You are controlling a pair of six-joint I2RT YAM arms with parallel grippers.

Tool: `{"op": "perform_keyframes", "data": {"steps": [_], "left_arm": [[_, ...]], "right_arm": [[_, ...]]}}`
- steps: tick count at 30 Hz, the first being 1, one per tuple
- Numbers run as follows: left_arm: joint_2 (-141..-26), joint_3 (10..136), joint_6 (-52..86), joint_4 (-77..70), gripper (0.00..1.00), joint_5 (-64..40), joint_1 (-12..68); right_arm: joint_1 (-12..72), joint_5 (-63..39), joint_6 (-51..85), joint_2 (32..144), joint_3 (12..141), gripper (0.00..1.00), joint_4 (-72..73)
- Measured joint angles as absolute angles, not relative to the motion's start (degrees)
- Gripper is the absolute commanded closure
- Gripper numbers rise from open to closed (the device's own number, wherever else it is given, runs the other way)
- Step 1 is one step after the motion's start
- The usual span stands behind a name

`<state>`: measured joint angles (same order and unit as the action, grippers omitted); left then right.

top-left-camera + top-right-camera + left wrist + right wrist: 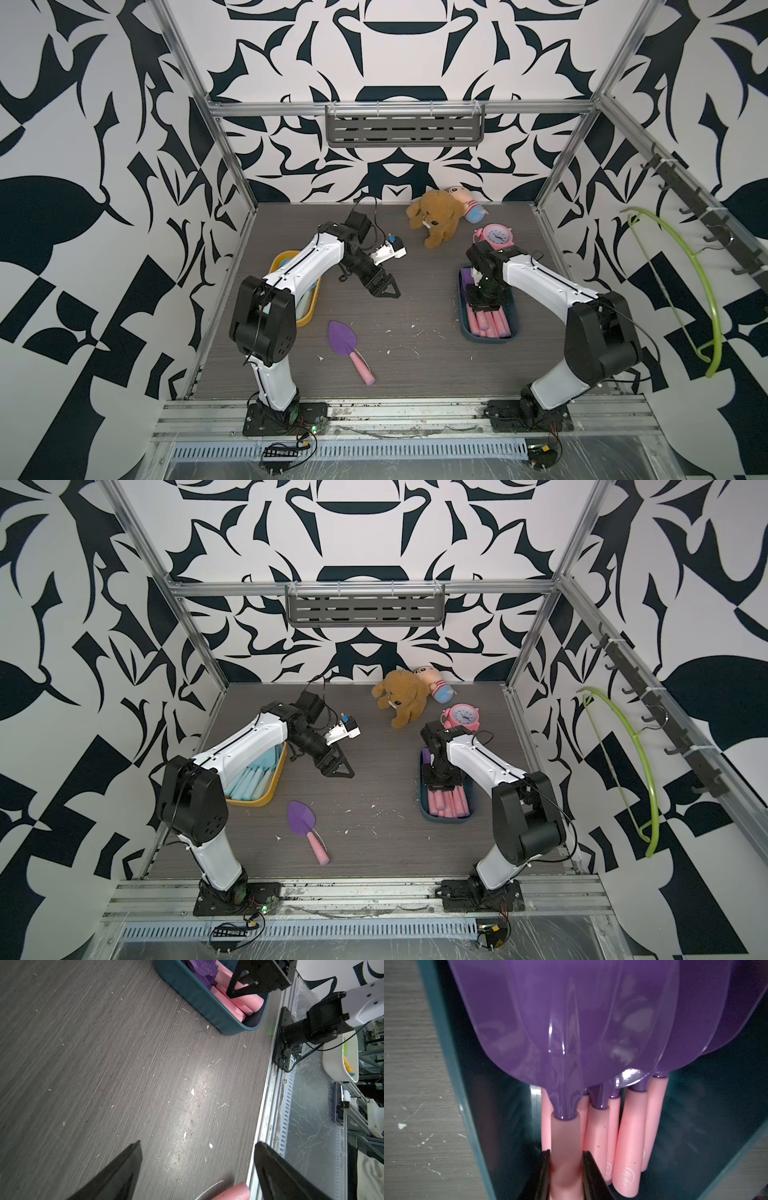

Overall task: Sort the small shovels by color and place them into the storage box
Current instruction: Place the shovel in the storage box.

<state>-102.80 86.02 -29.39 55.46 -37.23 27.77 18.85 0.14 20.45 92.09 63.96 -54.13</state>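
One purple shovel with a pink handle (351,349) (307,827) lies loose on the table near the front. My left gripper (384,291) (198,1145) hangs open and empty above the table, behind that shovel; the handle's end (234,1191) shows just below its fingers. A yellow storage box (309,309) (274,787) on the left holds several light blue shovels (253,777). My right gripper (484,307) (566,1152) is shut on the pink handle of a purple shovel (564,1032), held over several like ones inside the dark teal storage box (513,320) (199,999).
A brown plush bear (436,216), a pig doll (467,203) and a pink alarm clock (494,237) sit at the back. A grey shelf (405,126) hangs on the back wall, a green hanger (681,282) on the right wall. A metal rail (407,415) edges the front.
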Motion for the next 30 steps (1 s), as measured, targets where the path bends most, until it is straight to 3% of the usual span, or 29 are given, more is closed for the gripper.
{"op": "perform_keyframes", "data": {"steps": [4,12,30], "left_arm": [[-102.48,85.93,-29.39,55.35,0.08,-37.01,27.77],[-102.43,85.93,-29.39,55.31,0.08,-36.80,27.77],[-101.08,85.30,-29.67,55.33,0.08,-35.99,27.77]], "right_arm": [[18.85,0.34,21.32,92.33,63.00,0.75,-52.95],[18.85,1.23,22.61,92.29,61.43,0.67,-52.66],[18.85,1.63,21.34,92.58,64.55,0.70,-52.49]]}}
